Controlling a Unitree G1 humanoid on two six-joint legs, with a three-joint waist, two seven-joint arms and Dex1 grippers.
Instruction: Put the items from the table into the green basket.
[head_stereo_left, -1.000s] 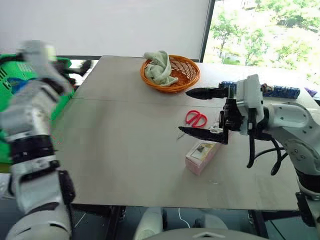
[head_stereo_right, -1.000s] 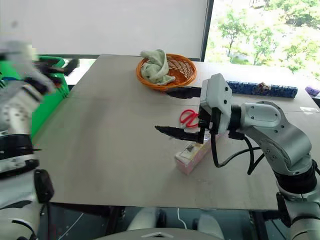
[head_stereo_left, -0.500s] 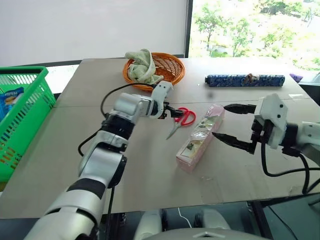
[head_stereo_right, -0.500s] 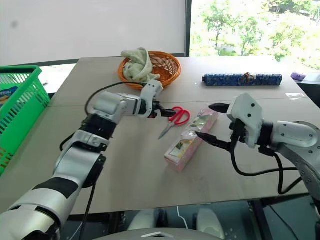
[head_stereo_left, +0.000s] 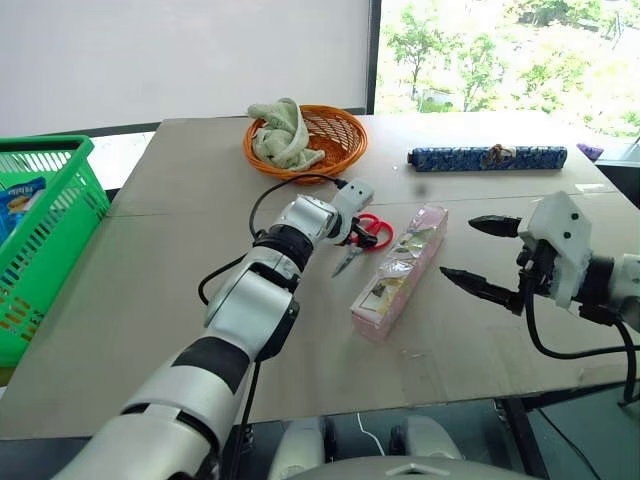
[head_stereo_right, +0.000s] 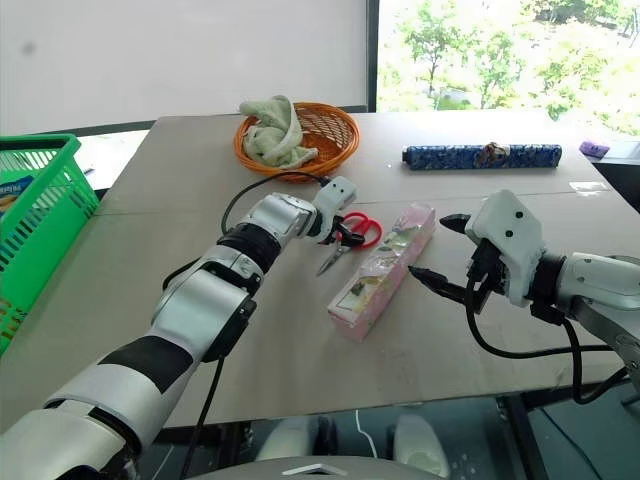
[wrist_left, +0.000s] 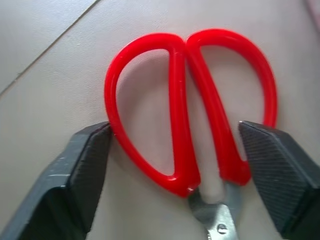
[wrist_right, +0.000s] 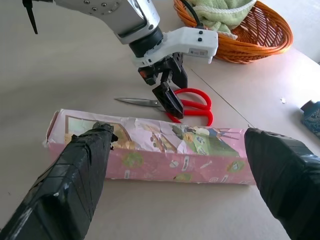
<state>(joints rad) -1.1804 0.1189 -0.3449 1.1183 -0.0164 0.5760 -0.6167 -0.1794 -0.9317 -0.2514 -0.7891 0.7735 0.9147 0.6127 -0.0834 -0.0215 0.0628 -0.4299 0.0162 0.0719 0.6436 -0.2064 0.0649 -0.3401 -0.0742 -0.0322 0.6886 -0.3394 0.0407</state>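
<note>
Left wrist view: the left gripper (wrist_left: 180, 165) fingers (wrist_left: 75, 175) are bracketing the red-handled scissors (wrist_left: 192, 105), spread but not yet pinching, likely preparing a grasp. Beside the scissors, the pink box (head_stereo_left: 398, 272) is lying on the table (head_stereo_left: 150, 290); the right gripper (head_stereo_left: 480, 255) is hovering nearby, fingers spread.

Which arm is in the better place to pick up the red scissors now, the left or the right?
Left. The left claw is down at the red scissors, one finger on each side of the handles. The right claw hangs open beyond the pink box, which lies between it and the scissors.
</note>
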